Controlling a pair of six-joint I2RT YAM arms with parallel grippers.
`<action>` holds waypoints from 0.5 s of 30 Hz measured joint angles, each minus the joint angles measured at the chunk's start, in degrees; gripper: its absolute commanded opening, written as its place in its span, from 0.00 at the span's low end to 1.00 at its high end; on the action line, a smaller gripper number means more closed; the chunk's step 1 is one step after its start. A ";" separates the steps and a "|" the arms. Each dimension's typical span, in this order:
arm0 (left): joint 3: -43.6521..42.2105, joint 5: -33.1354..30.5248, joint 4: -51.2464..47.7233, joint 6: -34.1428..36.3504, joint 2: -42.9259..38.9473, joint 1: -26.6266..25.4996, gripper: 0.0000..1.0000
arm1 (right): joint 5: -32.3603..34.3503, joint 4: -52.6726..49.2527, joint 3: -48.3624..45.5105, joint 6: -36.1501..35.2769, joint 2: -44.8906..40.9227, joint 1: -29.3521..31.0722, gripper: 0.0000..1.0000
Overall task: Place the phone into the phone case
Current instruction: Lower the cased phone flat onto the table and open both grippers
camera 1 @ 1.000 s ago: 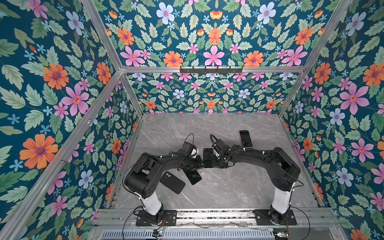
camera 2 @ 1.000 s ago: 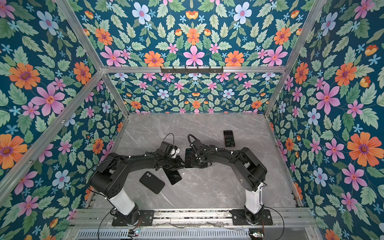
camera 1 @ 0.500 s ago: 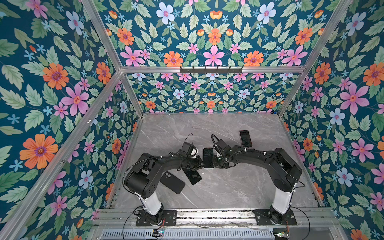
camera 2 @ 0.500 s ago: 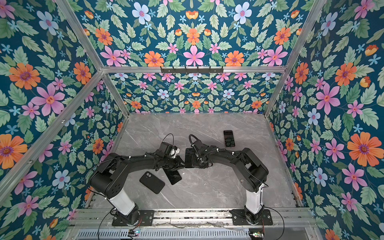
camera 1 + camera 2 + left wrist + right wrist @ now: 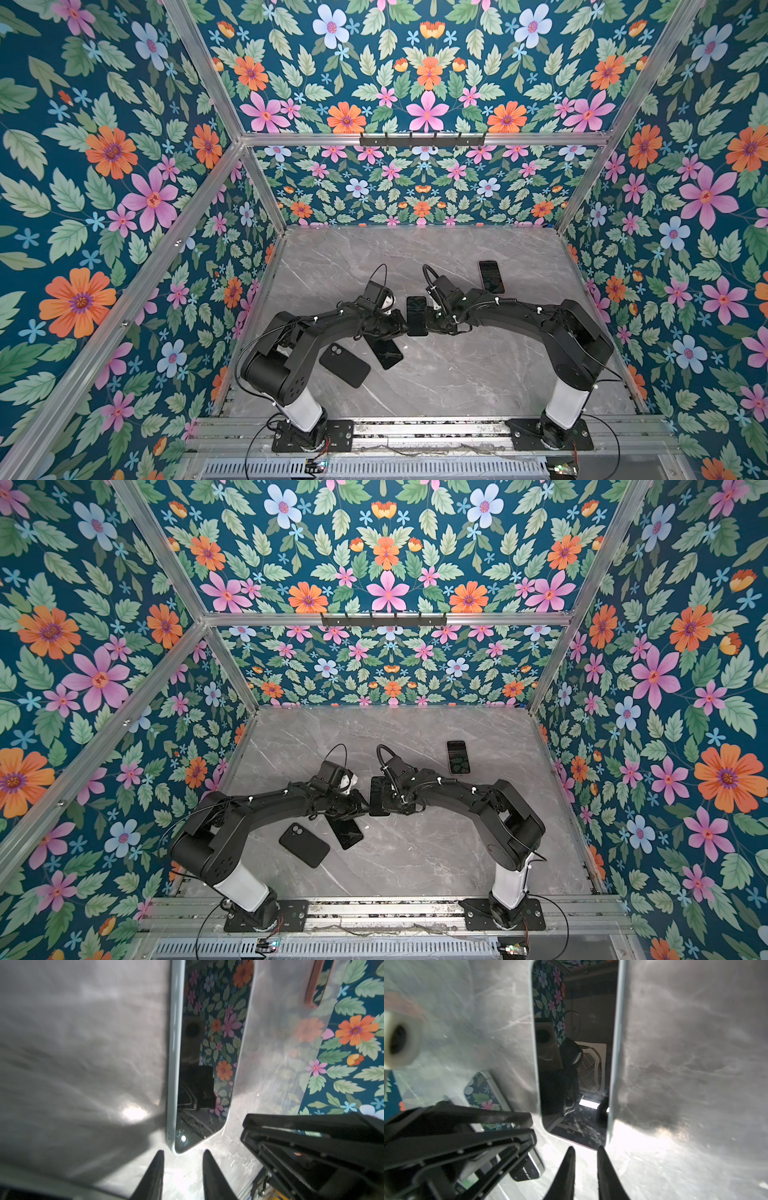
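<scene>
1. Jaws of left gripper (image 5: 182, 1152) stand part-open and empty; right gripper (image 5: 585, 1148) shows a narrow gap, also empty.
2. Target phone (image 5: 417, 316) lies screen-up on bench (image 5: 457, 374) between both grippers, corners just ahead of the tips.
3. Black phone case (image 5: 344, 365) sits back-up near the left arm, apart.
4. Handling guess: stiff, glossy, slippery, with fragile glass; pinch the long side rails, not the screen.

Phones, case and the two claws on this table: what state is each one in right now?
middle phone: lying flat, screen up, nothing gripping it.
far phone: lying flat, screen up, untouched.
phone case: lying back up, camera cutout showing, untouched.
third phone: lying flat, screen up, beside the phone case.
left gripper: open, empty, tips near the middle phone's corner.
right gripper: slightly open, empty.
</scene>
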 measured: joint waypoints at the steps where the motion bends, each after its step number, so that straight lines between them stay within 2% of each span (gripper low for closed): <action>1: 0.61 -0.15 -0.72 0.39 -0.50 0.37 0.51 | 0.76 -0.59 0.55 -0.17 0.04 0.00 0.23; 8: 1.90 -0.13 -2.91 1.97 -2.16 2.47 0.65 | 5.57 -3.23 5.62 -0.63 1.40 0.24 0.29; 11: 1.29 -0.09 -3.91 2.56 -2.84 4.94 0.70 | 7.02 -4.07 8.57 -0.57 3.78 0.24 0.37; 15: 0.72 -0.07 -4.98 3.91 -4.76 7.34 0.71 | 8.63 -5.88 12.22 -0.52 7.26 0.42 0.52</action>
